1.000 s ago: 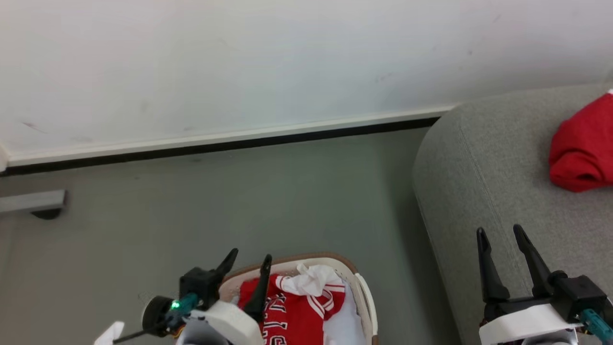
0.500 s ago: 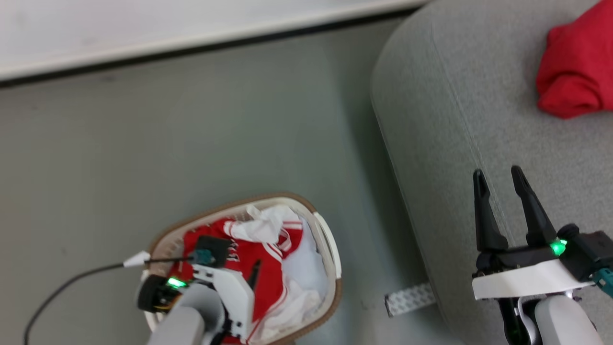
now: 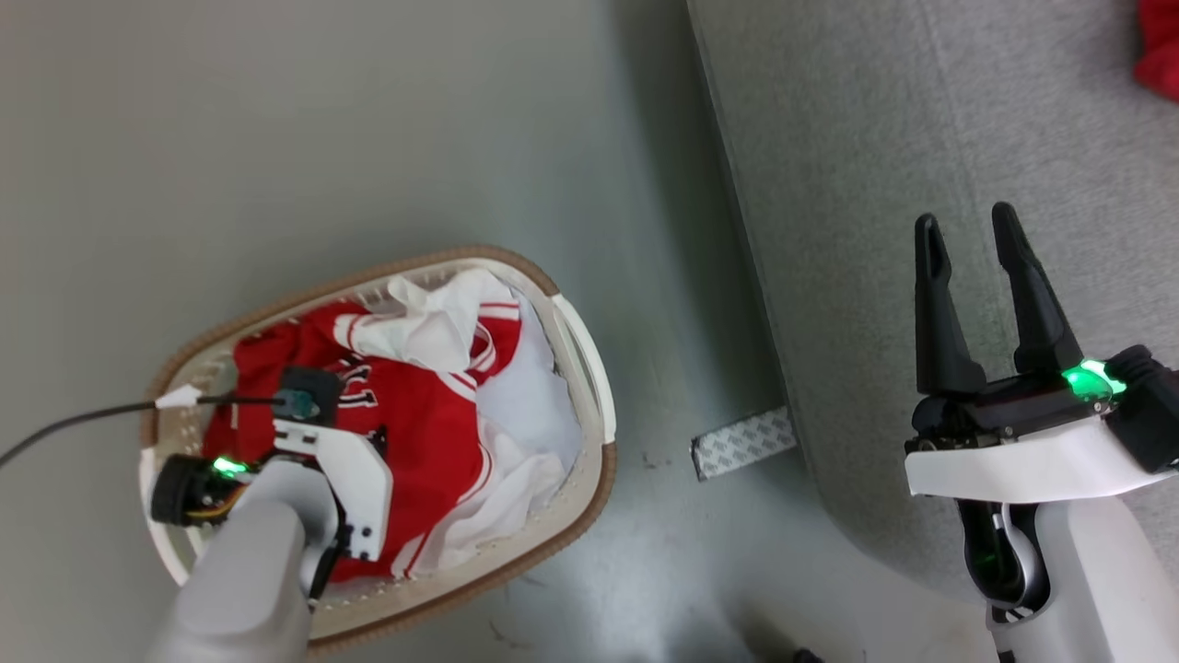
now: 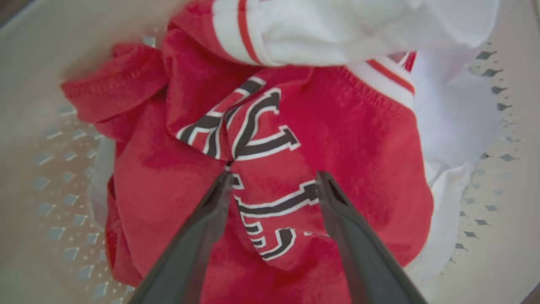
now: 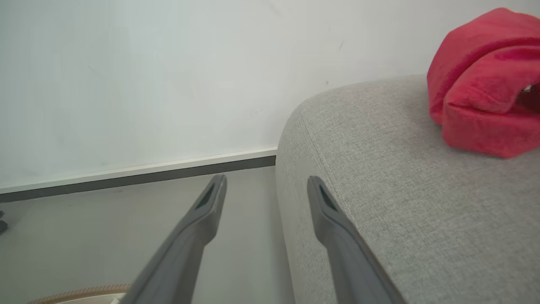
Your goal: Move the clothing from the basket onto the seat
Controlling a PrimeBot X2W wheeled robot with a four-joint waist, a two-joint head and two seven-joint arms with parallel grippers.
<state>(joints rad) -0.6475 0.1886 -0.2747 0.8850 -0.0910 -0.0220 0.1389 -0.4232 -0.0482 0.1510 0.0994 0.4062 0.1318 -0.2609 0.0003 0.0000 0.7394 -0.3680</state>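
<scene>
The cream basket [image 3: 564, 324] with a brown rim stands on the floor at the lower left, holding the clothing [image 3: 428, 433]: red garments with white trim. My left arm points down into the basket. In the left wrist view my left gripper [image 4: 275, 175] is open, its fingertips just over a red garment [image 4: 337, 139] with black-and-white lettering, nothing between the jaws. My right gripper [image 3: 965, 217] hangs open and empty over the left edge of the grey seat [image 3: 847, 166]. The right wrist view shows this gripper [image 5: 266, 178] beside the seat [image 5: 400, 202], where another red garment [image 5: 485, 84] lies.
A white patterned strip [image 3: 742, 444] lies on the floor between basket and seat. A black cable [image 3: 64, 425] runs left from my left wrist. The grey-green floor [image 3: 368, 129] stretches beyond the basket to a white wall with a dark baseboard [image 5: 168, 174].
The head camera has tilted down, so the wall has left its view. My left gripper has dipped from the basket's rim down into the basket over the red clothing. Both grippers stay open.
</scene>
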